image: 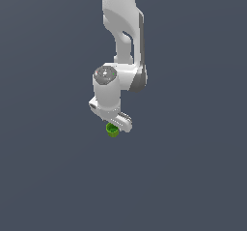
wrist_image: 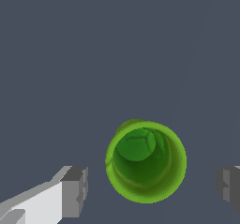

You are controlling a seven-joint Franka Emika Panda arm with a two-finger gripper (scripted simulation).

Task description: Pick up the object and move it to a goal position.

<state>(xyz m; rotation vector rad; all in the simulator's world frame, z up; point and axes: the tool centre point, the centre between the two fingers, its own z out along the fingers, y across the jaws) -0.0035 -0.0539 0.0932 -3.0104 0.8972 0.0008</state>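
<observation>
There is one white robot arm and one green cup. In the wrist view, going left to right, you see one grey finger pad, then the cup, then the other pad. The two fingers are wide apart, with a gap on each side of the cup (nothing touches it). The cup is open on top and hollow. In the exterior view the cup peeks out just under the gripper, on the dark grey floor.
</observation>
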